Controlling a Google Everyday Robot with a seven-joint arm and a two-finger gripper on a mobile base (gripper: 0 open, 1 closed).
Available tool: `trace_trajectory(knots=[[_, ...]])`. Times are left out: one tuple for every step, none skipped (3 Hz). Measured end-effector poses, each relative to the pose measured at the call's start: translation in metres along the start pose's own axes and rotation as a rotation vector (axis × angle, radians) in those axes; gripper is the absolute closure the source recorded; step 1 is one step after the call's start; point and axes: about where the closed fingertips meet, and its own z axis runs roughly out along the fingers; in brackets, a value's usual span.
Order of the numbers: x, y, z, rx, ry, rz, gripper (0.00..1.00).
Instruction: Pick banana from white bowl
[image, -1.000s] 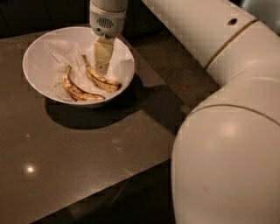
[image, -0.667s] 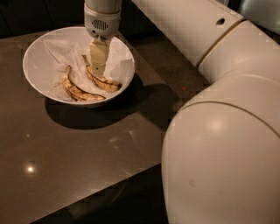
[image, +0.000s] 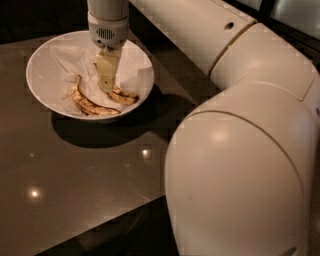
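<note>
The task is sitting at the grasping step. The robot's cream-coloured two-finger gripper (image: 106, 86) is hanging straight down inside the large, shallow, round white bowl (image: 37, 87), its tip still above the crumpled white paper lining (image: 136, 70) near the bowl's middle. It is pressing against, or hovering just above, the middle of the straighter, paler yellow overripe banana (image: 125, 96). From this angle the gripper is showing only one flat cream face, so I cannot tell whether it is gaping, closed, or already clamping the fruit. The banana is lying flat on the paper toward the right side of the bowl, its free end pointing at the right rim and its other end hiding behind the gripper, so it is not yet lifting clear. Just beside it on the left, the more curved, heavily brown-streaked banana (image: 89, 104) is arcing along the bowl's front wall, its right tip nearly touching the paler one. The bowl is standing on the dark, glossy brown tabletop (image: 75, 175), and the robot's bulky white arm (image: 240, 165) is filling the right of the view. As I judge it, the next move is calling for a firm closure across the paler banana's body, gentle enough not to crush the soft overripe flesh. A straight vertical lift should come next, keeping clear of the curved banana and not dragging the loose paper up with the fruit.
</note>
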Motion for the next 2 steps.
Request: trace_trajectory(knots=[[-0.0036, -0.0017, 0.0105, -0.019, -0.002, 0.002, 0.33], [-0.0059, -0.0016, 0.0194, -0.041, -0.011, 0.002, 0.33]])
